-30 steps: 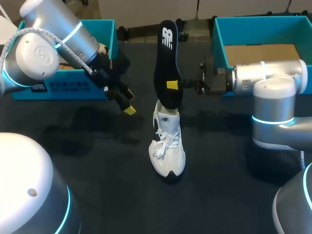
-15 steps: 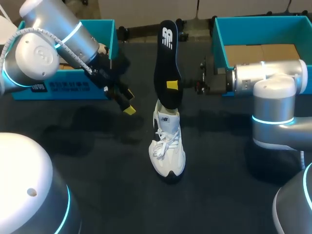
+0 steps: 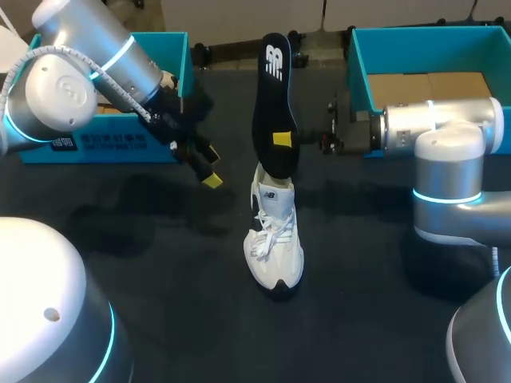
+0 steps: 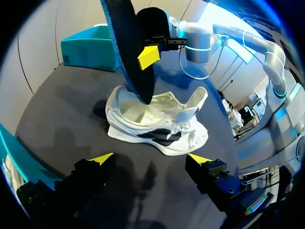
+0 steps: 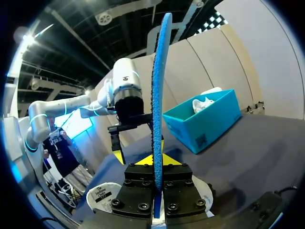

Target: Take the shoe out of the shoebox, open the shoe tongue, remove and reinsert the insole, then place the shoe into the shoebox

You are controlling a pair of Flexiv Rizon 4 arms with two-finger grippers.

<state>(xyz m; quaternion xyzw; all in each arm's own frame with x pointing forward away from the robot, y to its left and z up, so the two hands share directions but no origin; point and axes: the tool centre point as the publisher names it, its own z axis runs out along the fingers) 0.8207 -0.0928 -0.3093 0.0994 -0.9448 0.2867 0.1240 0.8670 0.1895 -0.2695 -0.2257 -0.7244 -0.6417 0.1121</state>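
Left arm (image 3: 96, 72) in from the tabletop's left edge, left gripper (image 3: 209, 166) wide open, right arm (image 3: 431, 124) stretched level, right gripper (image 3: 282, 140) clamped on insole (image 3: 271, 88).

In the head view the left arm (image 3: 80, 72) covers much of the left shoebox (image 3: 180, 56), the right arm (image 3: 431, 128) covers the near wall of the right shoebox (image 3: 359, 72), and the upright insole (image 3: 274, 104) covers the shoe's (image 3: 275, 247) heel, while the left wrist view cuts off the insole's upper end.

From here I see a dark matte table (image 3: 359, 303), with soft shadows across its left half.
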